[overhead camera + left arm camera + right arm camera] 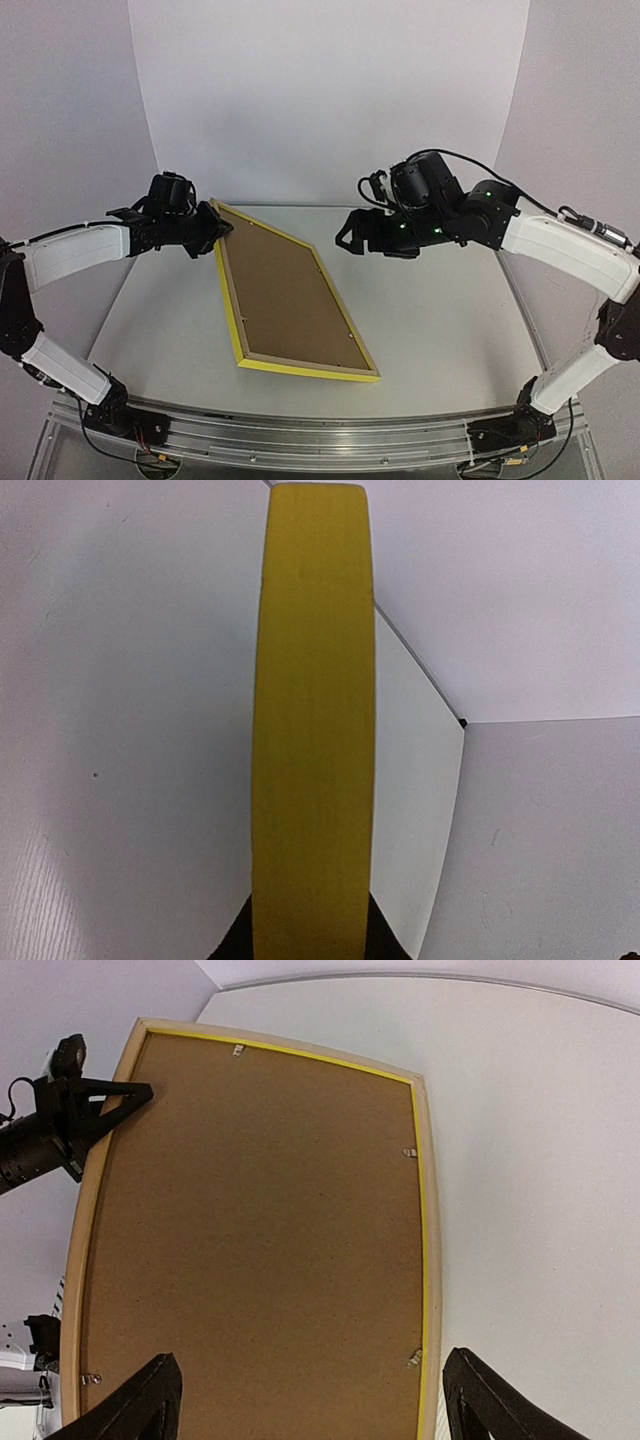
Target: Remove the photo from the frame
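Yellow frame (300, 368) face down on bench (440, 330) — photo hidden under brown backing board (285, 295). Far corner pinched in left hand (215, 228); right hand (347, 238) wide, holding nothing.

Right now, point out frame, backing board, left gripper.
frame (305, 369): top external view, near yellow edge.
backing board (260, 1230): right wrist view, middle of brown face.
left gripper (222, 228): top external view, between fingertips at frame's edge.

Bright, even diffuse light, soft shadows; wrist views w/ fisheye warp, frame (310, 730) edge blurry.
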Robot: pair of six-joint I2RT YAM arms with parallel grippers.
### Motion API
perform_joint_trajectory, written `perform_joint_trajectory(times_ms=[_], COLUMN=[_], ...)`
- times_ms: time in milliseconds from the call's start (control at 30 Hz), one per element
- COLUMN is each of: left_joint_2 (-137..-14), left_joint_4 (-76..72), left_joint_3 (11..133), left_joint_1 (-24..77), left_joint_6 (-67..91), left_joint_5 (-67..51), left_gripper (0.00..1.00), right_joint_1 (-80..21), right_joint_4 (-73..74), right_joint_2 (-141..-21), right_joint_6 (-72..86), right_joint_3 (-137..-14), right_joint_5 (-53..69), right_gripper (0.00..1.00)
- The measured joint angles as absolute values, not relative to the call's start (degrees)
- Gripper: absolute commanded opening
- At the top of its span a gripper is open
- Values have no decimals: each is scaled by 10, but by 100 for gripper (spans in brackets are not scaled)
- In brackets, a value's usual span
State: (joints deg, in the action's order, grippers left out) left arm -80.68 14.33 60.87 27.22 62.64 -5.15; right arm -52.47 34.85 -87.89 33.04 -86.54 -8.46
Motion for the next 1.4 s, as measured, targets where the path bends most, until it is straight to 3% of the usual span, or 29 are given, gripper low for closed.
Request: perform_joint_trajectory(times_ms=[333, 667, 800, 833, 900, 933, 1133, 1200, 1400], left_joint_2=[-941, -1133, -1176, -1187, -1208, -1214, -1234, -1233, -1214], left_joint_4=[-57, -162, -194, -201, -207, -204, -106, -77, 15], left_joint_3=[583, 678, 691, 697, 711, 716, 734, 755, 775], left_joint_1=[223, 217, 217, 217, 218, 218, 222, 222, 224], left_joint_6=[566, 543, 545, 544, 540, 534, 468, 445, 408], left_joint_5=[-228, -359, -373, -375, -374, -367, -281, -256, -183], left_gripper=[0, 1, 13, 19, 46, 55, 94, 99, 100], right_joint_1=[-498, -470, -455, -452, -446, -443, -434, -430, -424], right_joint_4=[332, 324, 322, 322, 322, 322, 321, 321, 321], right_joint_2=[-792, -789, -789, -789, -789, -789, -789, -789, -789], right_joint_6=[378, 432, 447, 449, 452, 454, 460, 461, 445], right_joint_3=[-735, -673, -651, -647, -638, -635, -624, -617, -606], right_joint_5=[-147, -173, -178, -179, -180, -180, -181, -180, -178], right_gripper=[85, 85, 86, 86, 86, 86, 87, 88, 88])
